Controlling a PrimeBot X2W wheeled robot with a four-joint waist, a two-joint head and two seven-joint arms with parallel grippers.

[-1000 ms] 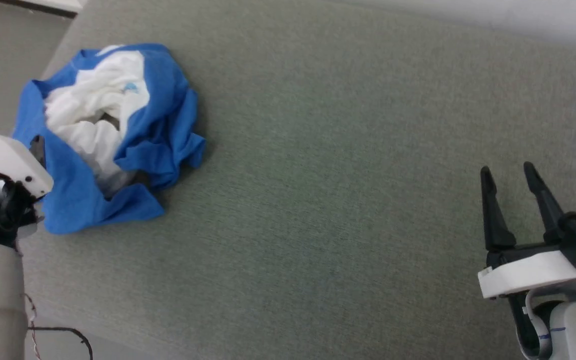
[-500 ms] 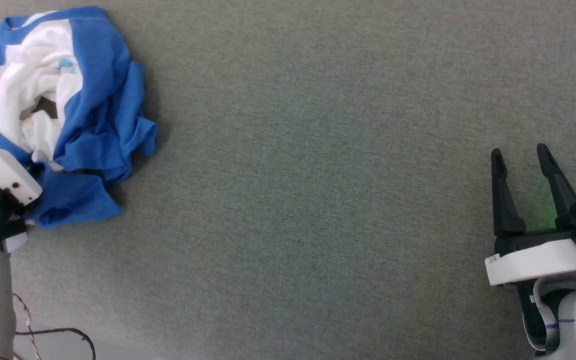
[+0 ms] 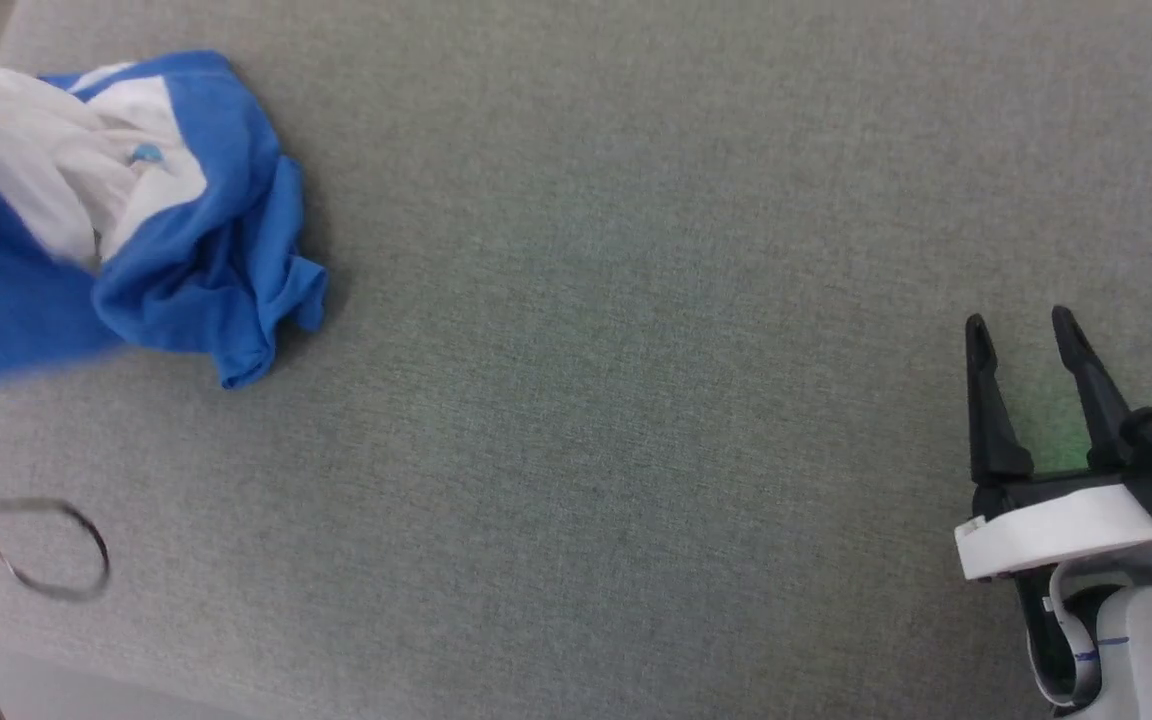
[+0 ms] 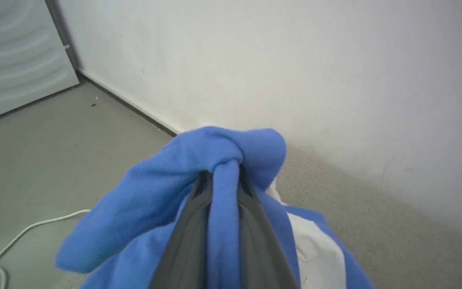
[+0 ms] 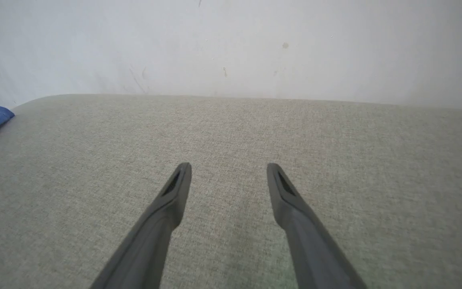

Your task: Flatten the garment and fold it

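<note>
Soft, even light is cast throughout, and no glare is produced. A faint green glow is seen on the surface between the fingers of the right pincer. Well to its left, the garment is smeared by motion blur, and a soft shadow is thrown toward that pincer. The cable at the left edge is rendered slightly soft.

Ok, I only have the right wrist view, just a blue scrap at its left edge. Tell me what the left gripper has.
Observer: Left wrist view: the left gripper is shut on a bunched blue fold of the garment.
Operator: Say where the rest lies.
Observer: Head view: a blue sleeve end rests on the grey surface; the part toward the left edge is blurred.
Operator: Report whether it's flat.
Observer: No, crumpled; the white body's small print faces up.
</note>
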